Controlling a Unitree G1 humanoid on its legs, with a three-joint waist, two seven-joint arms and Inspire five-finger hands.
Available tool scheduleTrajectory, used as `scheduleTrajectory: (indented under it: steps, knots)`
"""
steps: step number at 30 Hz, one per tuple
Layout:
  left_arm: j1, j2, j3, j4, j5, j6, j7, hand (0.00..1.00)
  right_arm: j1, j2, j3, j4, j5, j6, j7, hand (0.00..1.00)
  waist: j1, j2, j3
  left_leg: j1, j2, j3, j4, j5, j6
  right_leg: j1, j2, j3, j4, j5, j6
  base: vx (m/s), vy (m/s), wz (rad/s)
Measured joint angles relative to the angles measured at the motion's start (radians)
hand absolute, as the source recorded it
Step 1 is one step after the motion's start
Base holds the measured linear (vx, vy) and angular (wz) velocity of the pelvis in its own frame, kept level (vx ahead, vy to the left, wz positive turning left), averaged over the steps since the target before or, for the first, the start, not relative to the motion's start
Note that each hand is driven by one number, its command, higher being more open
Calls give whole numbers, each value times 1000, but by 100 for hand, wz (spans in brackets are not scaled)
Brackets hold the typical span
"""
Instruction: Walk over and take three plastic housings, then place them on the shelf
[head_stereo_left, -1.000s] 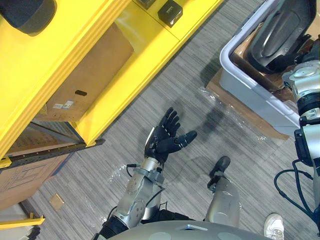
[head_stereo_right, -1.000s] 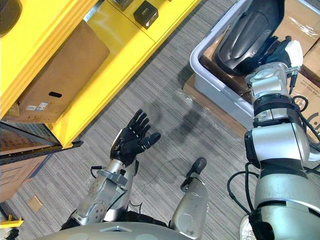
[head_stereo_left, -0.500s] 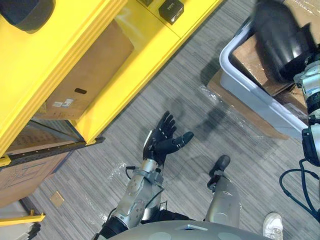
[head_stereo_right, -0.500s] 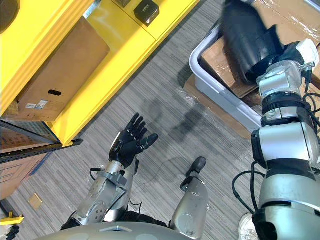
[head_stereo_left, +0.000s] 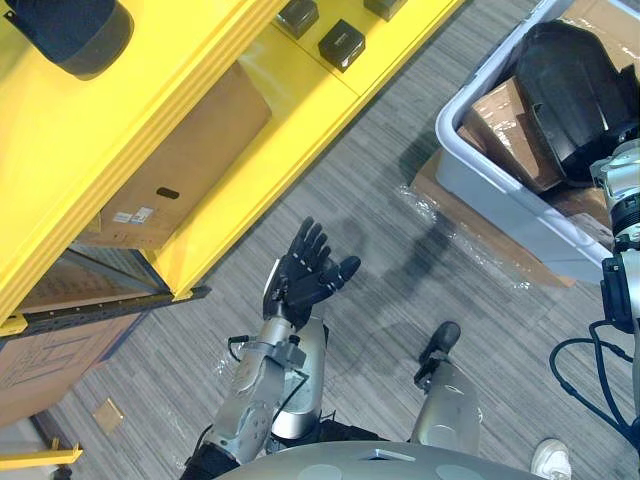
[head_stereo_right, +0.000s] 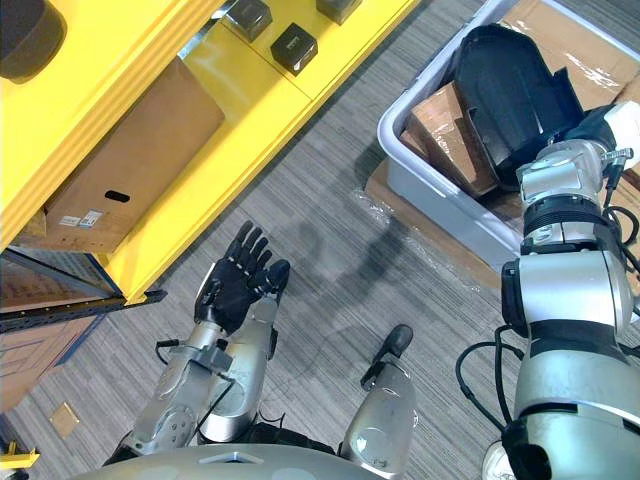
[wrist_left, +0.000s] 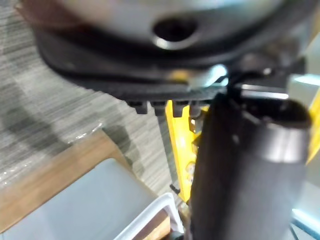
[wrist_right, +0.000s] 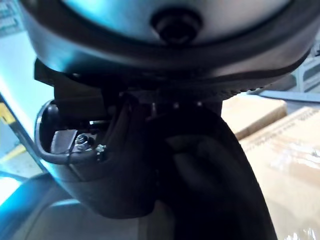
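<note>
Black curved housing (head_stereo_right: 515, 85) in grey tub (head_stereo_right: 428, 192); right hand (head_stereo_right: 592, 125) beside it, grip unclear; left hand (head_stereo_left: 305, 278) splayed, empty.

**Grey carpet, yellow racking**

A grey striped carpet floor (head_stereo_left: 520, 330) runs throughout. A yellow shelf (head_stereo_left: 290, 110) crosses it on the diagonal, with a brown cardboard box (head_stereo_left: 180, 160) in its lower bay. Near its foot, on the floor, lies a small cardboard scrap (head_stereo_left: 106, 415).

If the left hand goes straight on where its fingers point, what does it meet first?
Likely the yellow shelf: the open left hand points across bare floor at its lower board's front edge, near a small black box. Depth is unclear.
</note>
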Motion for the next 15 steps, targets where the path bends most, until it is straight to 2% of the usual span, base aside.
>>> scheduleTrajectory:
  steps: [2, 5, 7, 11, 15]
  knots:
    - [13, 11, 19, -31, 1, 0, -6, 100, 3, 0, 16, -14, -10, -32, -8, 0, -11, -14, -1, 25, 3, 13, -16, 2, 0, 12, 2, 9, -7, 5, 2, 26, -25, -16]
    - [18, 49, 51, -106, 1, 2, -21, 100, 39, 0, 12, -92, -36, -76, -45, 0, -36, -56, 2, 63, 18, 33, -17, -5, -5, 51, 19, 17, -38, 13, 0, 43, -51, -20]
    - [-17, 71, 75, -151, -5, 23, -52, 100, 99, -1, -4, -206, -54, -119, -82, 0, -59, -86, -2, 103, 28, 53, -18, -17, -8, 85, 30, 32, -54, 15, -1, 39, -51, -21]
    - [-126, 75, 82, -168, -56, 94, -68, 100, 170, 20, -35, -344, -126, -173, -126, 0, -81, -116, -32, 159, 51, 94, -19, -37, -15, 133, 54, 51, -100, 24, -7, 34, -49, -30]
    - [-243, 61, 80, -123, -139, 208, -43, 100, 253, 130, -105, -452, -195, -210, -154, 0, -119, -182, -108, 199, 81, 147, -20, -56, -25, 171, 89, 81, -168, 52, -14, 55, -44, -33]
